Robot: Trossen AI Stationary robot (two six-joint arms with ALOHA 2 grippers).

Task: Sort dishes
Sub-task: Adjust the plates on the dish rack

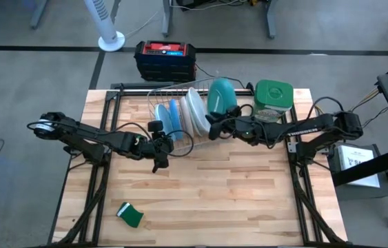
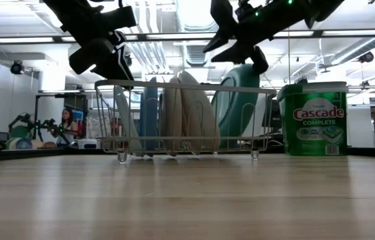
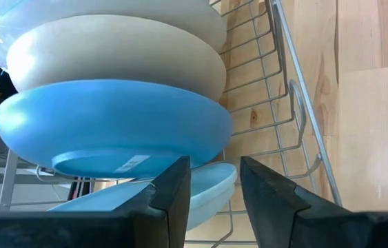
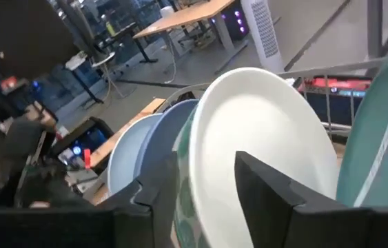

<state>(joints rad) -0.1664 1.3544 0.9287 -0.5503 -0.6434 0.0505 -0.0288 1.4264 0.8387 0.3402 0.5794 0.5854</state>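
Now my right gripper [image 4: 204,182] hovers over the wire rack [image 1: 160,95], fingers parted with a white plate's [image 4: 262,138] rim between them; whether they touch it I can't quite tell. All the plates stand on edge in the rack: blue ones [image 1: 174,116], white ones, then the teal-backed plate [image 1: 221,96] beside the green-lidded tub [image 1: 273,100]. My left gripper [image 3: 214,189] sits at the rack's near edge, fingers apart, grasping nothing.
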